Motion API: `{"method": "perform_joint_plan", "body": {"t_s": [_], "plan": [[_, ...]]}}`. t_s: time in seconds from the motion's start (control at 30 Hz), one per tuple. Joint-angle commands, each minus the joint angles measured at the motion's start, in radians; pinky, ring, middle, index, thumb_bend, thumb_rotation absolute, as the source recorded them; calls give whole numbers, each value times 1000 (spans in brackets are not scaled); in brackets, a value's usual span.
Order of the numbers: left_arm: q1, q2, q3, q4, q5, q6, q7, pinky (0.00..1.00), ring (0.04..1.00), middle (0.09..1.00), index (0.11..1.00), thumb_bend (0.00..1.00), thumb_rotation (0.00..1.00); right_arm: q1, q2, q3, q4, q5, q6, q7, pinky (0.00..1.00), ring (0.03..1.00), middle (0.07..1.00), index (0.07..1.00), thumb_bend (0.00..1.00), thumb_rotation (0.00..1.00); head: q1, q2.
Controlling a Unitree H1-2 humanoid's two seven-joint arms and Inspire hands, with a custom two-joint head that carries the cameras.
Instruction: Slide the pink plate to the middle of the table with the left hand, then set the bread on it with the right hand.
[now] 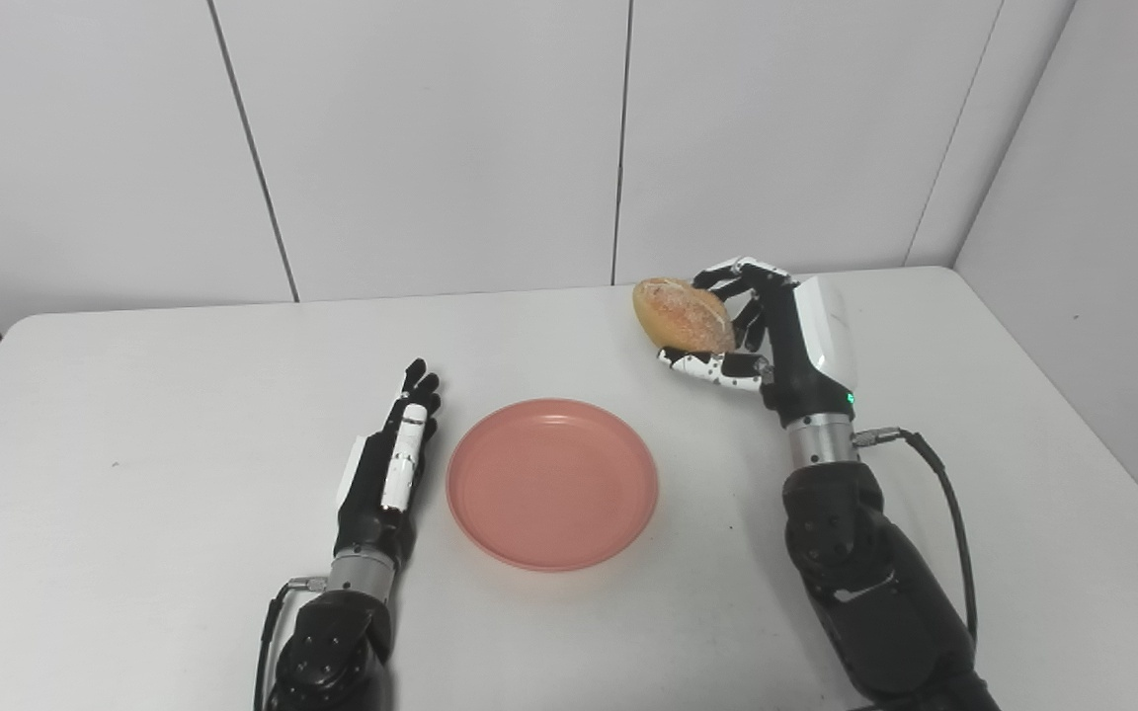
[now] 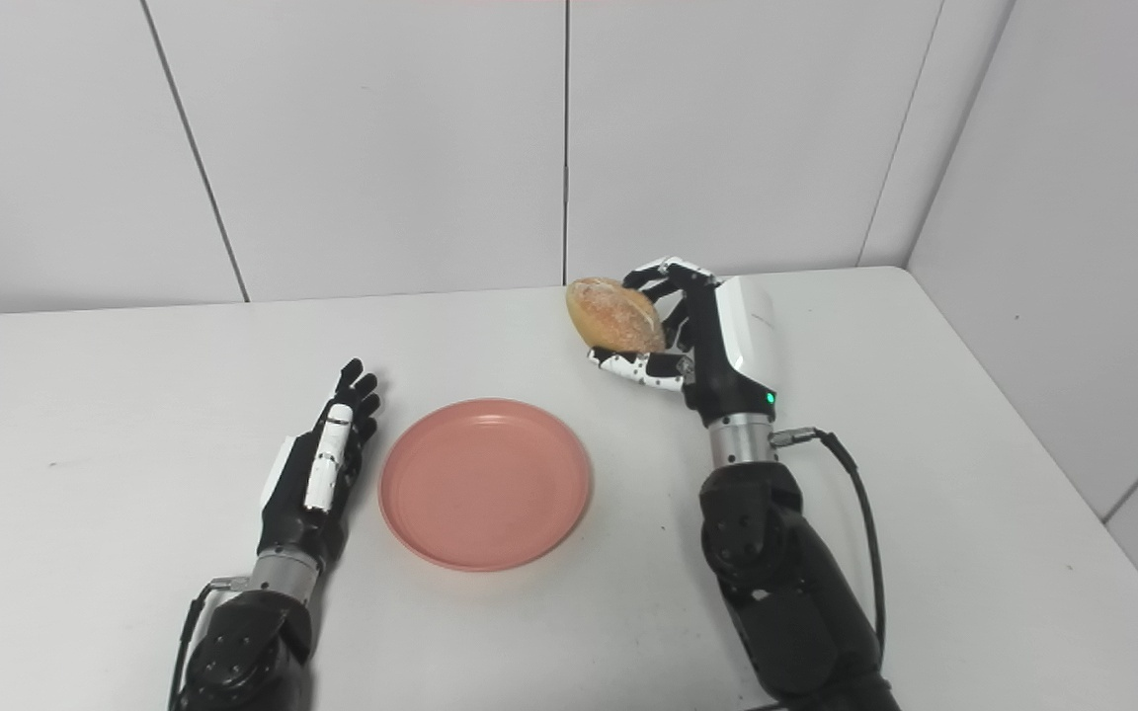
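pink plate [image 1: 551, 483] sitting ctr frame on counter [image 1: 134, 474], slide looking done | left hand [image 1: 393, 464] resting beside it, fingers straight, empty | right hand [image 1: 745, 331] gripping bread [image 1: 683, 314] aloft upper-right of plate | placing bread remaining

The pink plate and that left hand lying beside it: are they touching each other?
Apart. In the right eye view a thin strip of white table shows between the left hand and the rim of the pink plate; its fingers lie straight alongside, holding nothing.
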Motion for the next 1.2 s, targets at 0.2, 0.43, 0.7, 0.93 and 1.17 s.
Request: {"method": "perform_joint_plan", "body": {"t_s": [0.2, 0.43, 0.7, 0.93, 1.17], "plan": [[-28, -29, -1, -4, -5, -44, -1, 1000, 998, 991, 985, 400, 1000, 4, 28, 45, -102, -27, -19, 92, 180, 237, 471, 484, 526, 0, 20, 2], [-28, -40, 1, -12, 0, -38, 6, 1000, 995, 984, 979, 395, 1000, 16, 41, 84, -64, -35, -74, 118, 169, 226, 471, 483, 526, 0, 28, 2], [-30, -47, -6, -9, 22, -41, 18, 1000, 991, 982, 980, 404, 1000, 16, 31, 125, 13, -64, -125, 133, 200, 259, 472, 485, 524, 0, 52, -3], [-31, -49, -7, -9, 13, -36, 22, 998, 990, 983, 979, 403, 1000, 16, 15, 158, 53, -116, -150, 131, 263, 326, 410, 523, 513, 0, 55, -3], [-32, -44, -9, -13, 33, -41, 35, 985, 983, 976, 971, 402, 1000, 18, 11, 179, 64, -159, -142, 151, 256, 326, 408, 527, 512, 0, 57, 1]]}}
